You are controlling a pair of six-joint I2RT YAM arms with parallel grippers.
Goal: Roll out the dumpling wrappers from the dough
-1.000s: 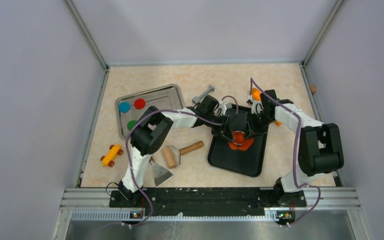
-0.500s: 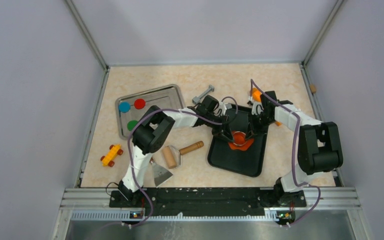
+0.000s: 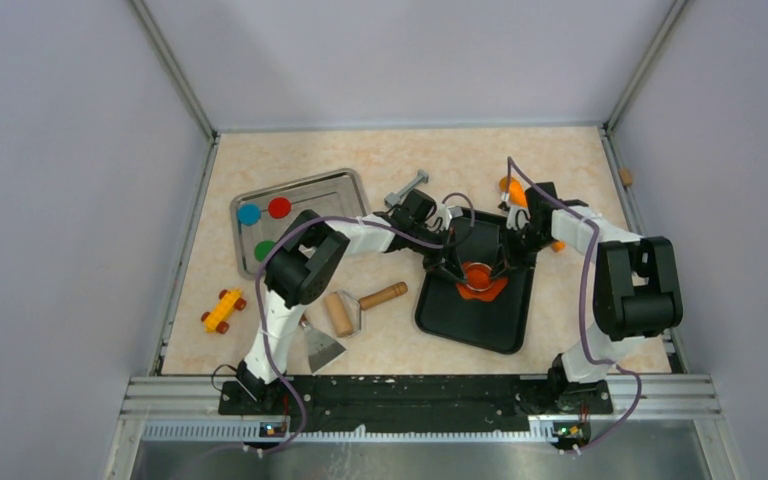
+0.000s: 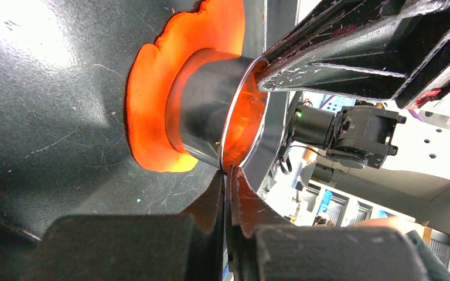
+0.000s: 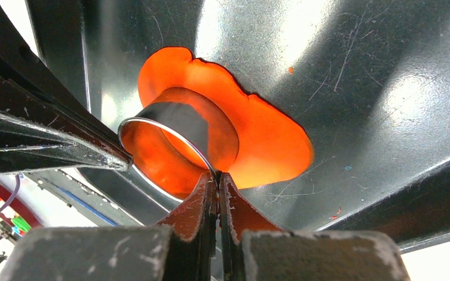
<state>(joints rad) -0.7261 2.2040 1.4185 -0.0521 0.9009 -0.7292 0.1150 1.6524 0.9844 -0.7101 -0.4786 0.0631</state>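
Flattened orange dough (image 5: 269, 140) lies on the tray (image 3: 470, 325) on the counter (image 3: 410, 160). A ring (image 5: 179, 123) stands on it. Left jaws and right jaws each pinch its rim tight, probably to press evenly and cut a wrapper.

So the dough tray (image 3: 480, 325) sits right of centre on the counter (image 3: 410, 160), with the dough (image 3: 490, 290) lying in its middle and the ring cutter (image 3: 476, 273) standing on the dough. The disc tray (image 3: 335, 178) is off to the left and further back, discs (image 3: 279, 207) in it, and a bolt (image 3: 406, 187) lies between the two trays. In front of the disc tray, the toy car (image 3: 223, 309) is leftmost, with the dough roller and scraper (image 3: 322, 348) to its right.
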